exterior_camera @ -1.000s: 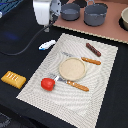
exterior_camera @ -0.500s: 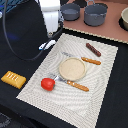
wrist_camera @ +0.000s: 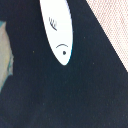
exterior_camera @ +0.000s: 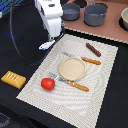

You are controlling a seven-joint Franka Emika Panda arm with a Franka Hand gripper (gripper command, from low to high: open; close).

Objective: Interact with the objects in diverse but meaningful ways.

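White-and-blue oblong piece (exterior_camera: 46, 45) lies on the black table (exterior_camera: 20, 45), just below the pincer (exterior_camera: 52, 36); it is not held.

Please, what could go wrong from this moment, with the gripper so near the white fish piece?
1. The fish piece lies just off the placemat edge, wholly on dark cloth. A descending gripper might push it away rather than grasp it.
2. It looks flat and thin, so the fingers may slip over it.
3. The black cable loops nearby and could possibly drag across the bread.
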